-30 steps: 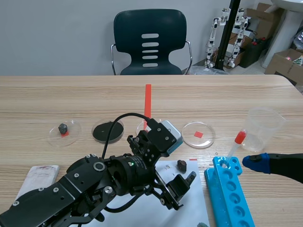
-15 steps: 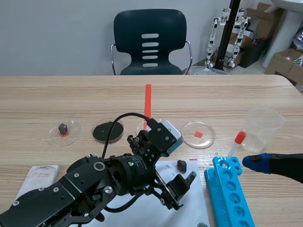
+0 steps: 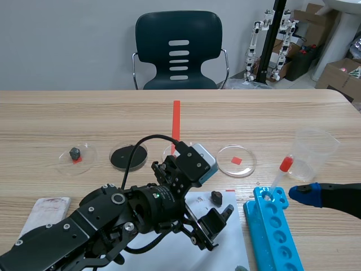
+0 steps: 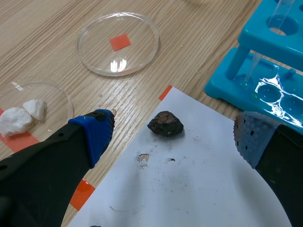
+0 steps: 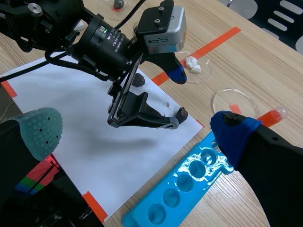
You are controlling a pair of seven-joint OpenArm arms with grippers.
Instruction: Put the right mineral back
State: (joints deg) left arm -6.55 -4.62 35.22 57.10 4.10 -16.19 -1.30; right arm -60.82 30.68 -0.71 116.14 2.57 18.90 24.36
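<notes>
Scene view: the mineral [image 3: 215, 196] lies on white paper [image 3: 232, 244], at seven o'clock from the empty dish [image 3: 236, 161]. Left wrist view: the left gripper [image 4: 174, 135] has its fingers [image 4: 94, 132] released, the lump at twelve o'clock; it looks hard, dark and knobbly, so pinch its broad flanks. Right wrist view: the right gripper [image 5: 135, 130] is released, holding nothing

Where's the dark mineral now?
Left wrist view: the dark mineral lies on white paper between the open fingers of the left gripper, near the empty petri dish.
</notes>
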